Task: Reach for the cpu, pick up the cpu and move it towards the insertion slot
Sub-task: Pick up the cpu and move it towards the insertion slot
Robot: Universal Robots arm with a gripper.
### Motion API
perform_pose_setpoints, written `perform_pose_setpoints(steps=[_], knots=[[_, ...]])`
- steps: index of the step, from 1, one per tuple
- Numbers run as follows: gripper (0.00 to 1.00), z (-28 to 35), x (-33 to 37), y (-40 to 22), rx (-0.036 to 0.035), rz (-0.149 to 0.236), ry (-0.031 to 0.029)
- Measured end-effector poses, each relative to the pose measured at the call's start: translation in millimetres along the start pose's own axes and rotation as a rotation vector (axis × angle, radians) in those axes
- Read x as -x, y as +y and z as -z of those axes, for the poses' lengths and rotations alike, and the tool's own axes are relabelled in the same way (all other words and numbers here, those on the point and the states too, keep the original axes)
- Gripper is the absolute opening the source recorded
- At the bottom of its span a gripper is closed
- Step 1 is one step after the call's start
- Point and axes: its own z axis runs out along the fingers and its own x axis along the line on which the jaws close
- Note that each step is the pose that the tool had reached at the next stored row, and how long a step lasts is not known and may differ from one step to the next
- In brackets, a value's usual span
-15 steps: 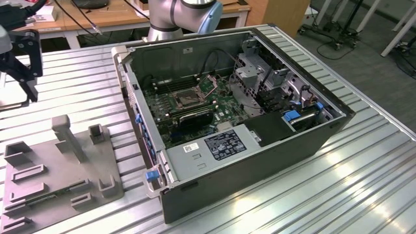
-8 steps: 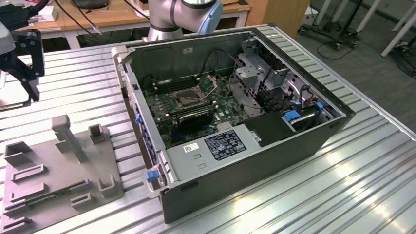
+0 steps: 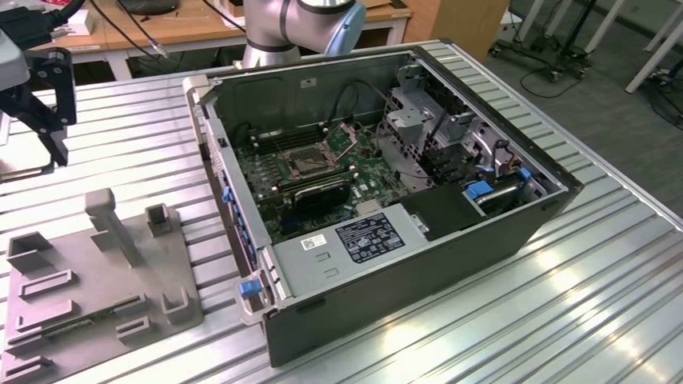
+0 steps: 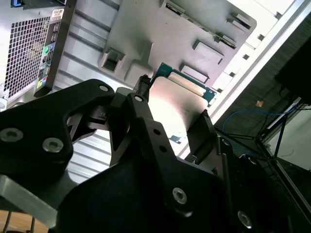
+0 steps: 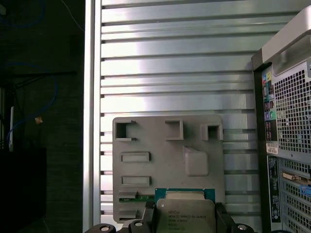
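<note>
The cpu point(image 5: 185, 214), a silvery square chip with a green rim, sits clamped between my gripper's point(image 5: 183, 208) two black fingers point(image 5: 148, 213), so the gripper is shut on it. In the second wrist view the cpu point(image 4: 181, 112) shows as a bright plate held above the grey tray, with my gripper point(image 4: 174, 99) closed around it. In the exterior view my gripper point(image 3: 37, 132) hangs at the far left, above the table and well apart from the case. The insertion slot point(image 3: 304, 162), a silver-framed square socket on the green board, lies inside the open computer case.
The grey plastic tray point(image 3: 96, 272) with raised blocks and recesses lies on the ribbed metal table point(image 3: 597, 304), at the exterior view's left of the open computer case point(image 3: 427, 240). The tray point(image 5: 165, 160) is below the held chip; the case's back panel point(image 5: 286, 121) stands beside it.
</note>
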Motion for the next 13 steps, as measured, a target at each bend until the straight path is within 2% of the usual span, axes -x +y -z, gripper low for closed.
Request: perform_pose_setpoints(steps=[13], knots=[[0.55, 0.0, 3.2, 0.1, 0.0000, 0.000, 0.0000]])
